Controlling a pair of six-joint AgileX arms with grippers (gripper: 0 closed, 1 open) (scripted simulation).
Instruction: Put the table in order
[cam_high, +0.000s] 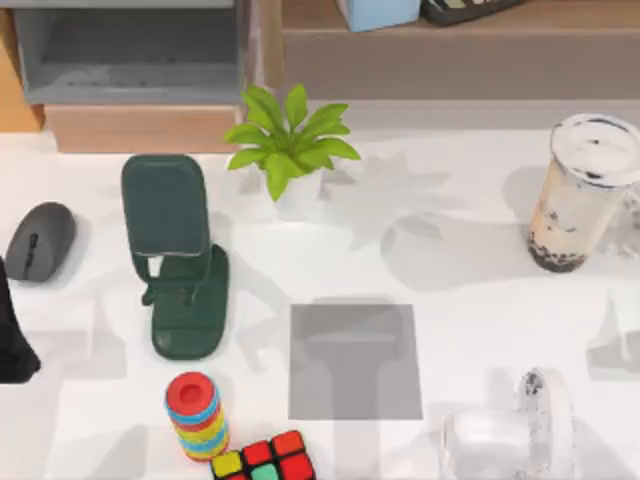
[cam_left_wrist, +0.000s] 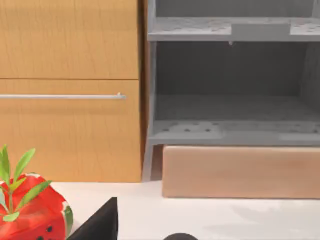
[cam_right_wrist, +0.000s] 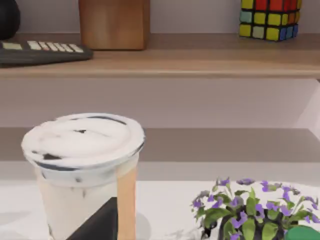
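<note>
From above, the white worktop (cam_high: 470, 250) is crowded, so I judge the tidying barely begun. A grey computer mouse (cam_high: 40, 241) lies at the left edge, a dark green phone stand (cam_high: 175, 255) just right of it, and a small potted green plant (cam_high: 290, 150) near the back. A grey square mat (cam_high: 354, 361) sits bare at the middle front. A toy of stacked coloured rings (cam_high: 196, 415) and a Rubik's cube (cam_high: 265, 460) touch or nearly touch at the front. A bubble tea cup (cam_high: 580, 195) stands at the right, and a clear glass mug (cam_high: 515, 435) lies at the front right. The grey shelf unit (cam_high: 130, 50) at the back left looks empty. A dark part of the left arm (cam_high: 12, 340) pokes in at the left edge.

The left wrist view faces the wooden cabinet (cam_left_wrist: 70, 90) and the grey shelf's open compartments (cam_left_wrist: 235, 80); a strawberry-like red pot (cam_left_wrist: 35, 215) with green leaves sits low in the corner. I cannot tell the left claw's state.

The right wrist view looks at the bubble tea cup (cam_right_wrist: 85, 170) close up, with a purple-flowered plant (cam_right_wrist: 250, 210) beside it. On the wooden shelf (cam_right_wrist: 200, 55) behind rest a calculator (cam_right_wrist: 42, 50) and a second cube (cam_right_wrist: 270, 17). I cannot tell the right claw's state either.

Nothing is held; all the sorting seems left to do.
</note>
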